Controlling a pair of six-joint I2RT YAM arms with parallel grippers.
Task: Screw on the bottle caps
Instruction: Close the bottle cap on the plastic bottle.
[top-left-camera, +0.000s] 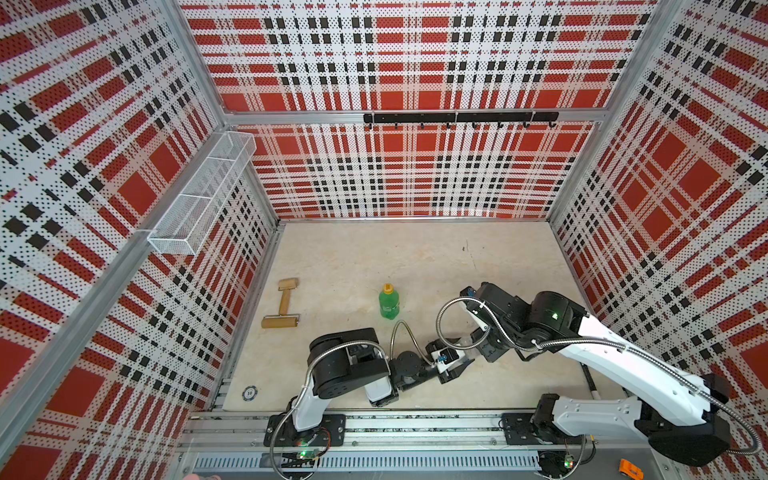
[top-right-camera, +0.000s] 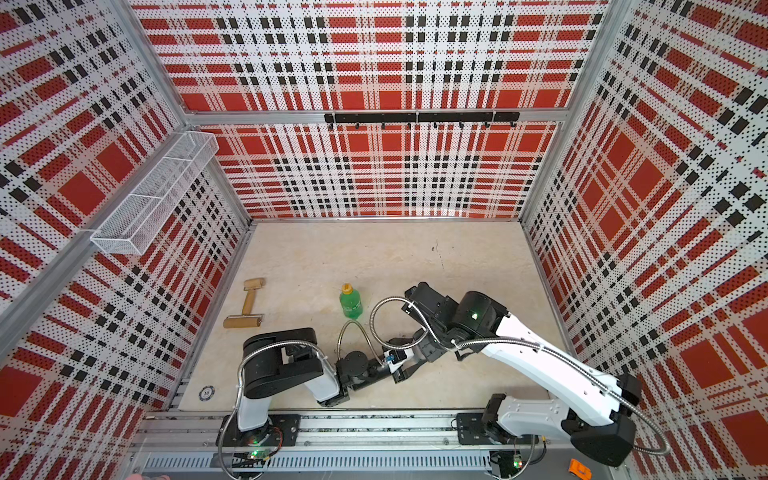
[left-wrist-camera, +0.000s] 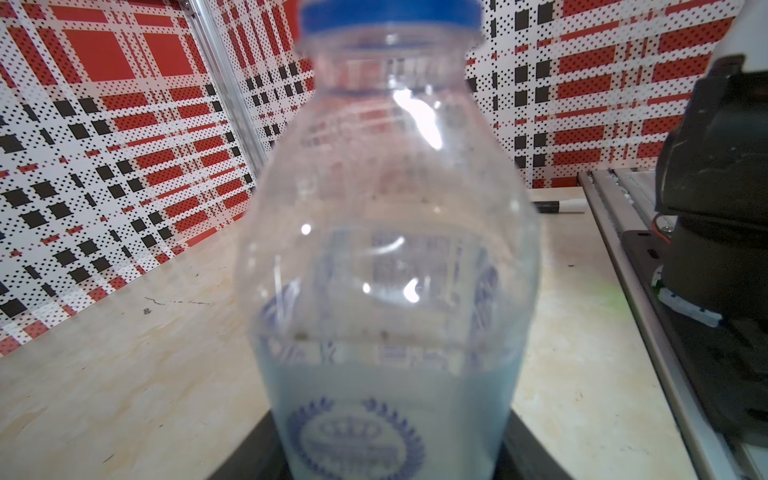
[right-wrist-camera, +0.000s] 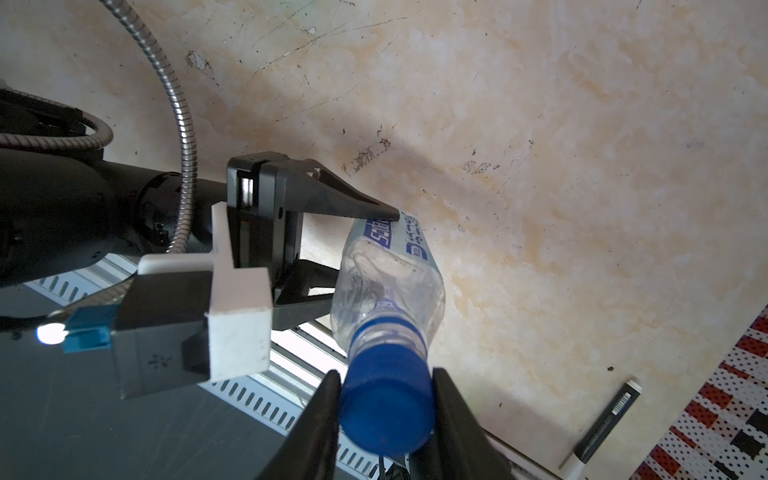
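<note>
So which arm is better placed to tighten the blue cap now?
Right. Its fingers bracket the blue cap sitting on the clear bottle; the left fingers clamp that bottle's body, so they can likely only steady it.

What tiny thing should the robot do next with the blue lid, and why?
Probably turn the blue cap tighter with the right gripper. It pinches the cap, already sitting on the clear bottle, which the left gripper holds; whether it's tight, I can't tell.
</note>
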